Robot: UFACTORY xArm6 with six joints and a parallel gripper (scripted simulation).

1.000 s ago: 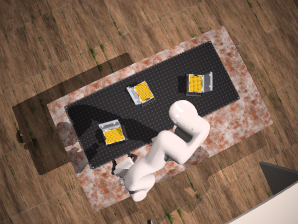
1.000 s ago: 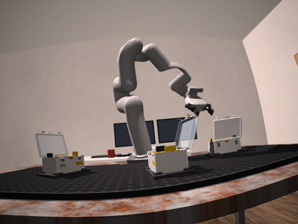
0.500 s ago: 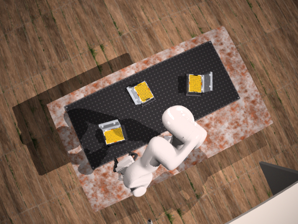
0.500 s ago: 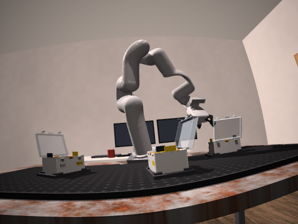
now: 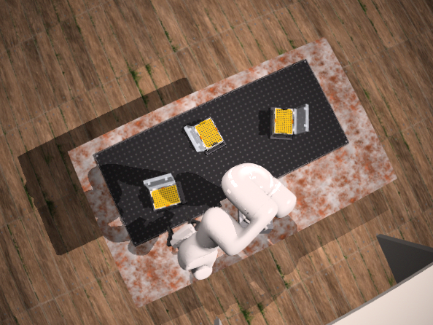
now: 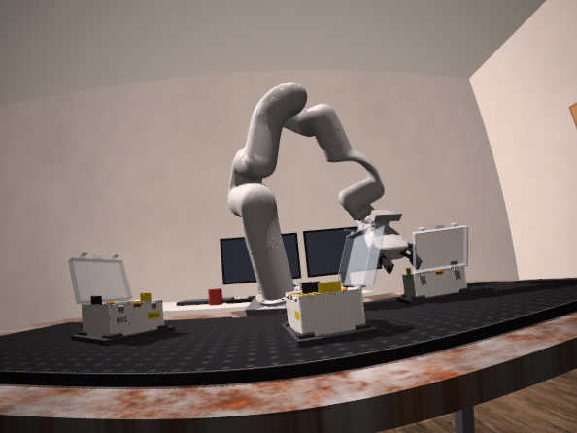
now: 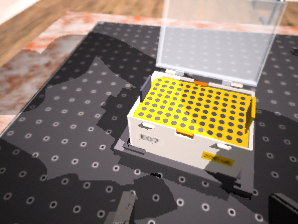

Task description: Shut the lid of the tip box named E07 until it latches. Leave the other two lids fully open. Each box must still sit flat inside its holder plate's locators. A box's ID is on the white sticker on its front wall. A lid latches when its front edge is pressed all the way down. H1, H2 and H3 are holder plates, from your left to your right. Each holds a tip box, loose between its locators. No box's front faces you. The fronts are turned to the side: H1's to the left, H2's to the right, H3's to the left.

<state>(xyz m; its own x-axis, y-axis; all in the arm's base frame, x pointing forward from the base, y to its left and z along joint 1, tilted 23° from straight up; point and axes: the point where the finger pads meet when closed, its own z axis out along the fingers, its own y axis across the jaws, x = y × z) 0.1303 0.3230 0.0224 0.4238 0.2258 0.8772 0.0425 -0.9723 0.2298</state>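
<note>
Hovering low at its own left end of the board [image 7: 60,165], the gripper [image 6: 398,259] has its jaws spread wide with nothing between them, aimed at the front of the H1 box [image 7: 190,145]. To my eye this is still the identifying step. The white sticker [image 7: 150,139] faces the wrist view, and its print reads "E07". So I can say the H1 box is E07. The box at the other end [image 6: 121,317] shows something like "E0" on its wall, with the last character unclear.

All three lids stand open, including the middle box [image 6: 325,313], and each box looks flat on its plate. Since H1 is the one, the next move calls for swinging its lid [image 7: 215,40] forward over the hinge. Then the front edge needs pressing straight down, so the loose box does not slide off its holder plate [image 7: 125,147].

The lid is a thin, clear, rigid panel, standing nearly upright. The box is a squat white block, smooth-walled, topped by a yellow tray [image 7: 200,107] with a grid of holes. The board is matt black, dotted with regular holes.
</note>
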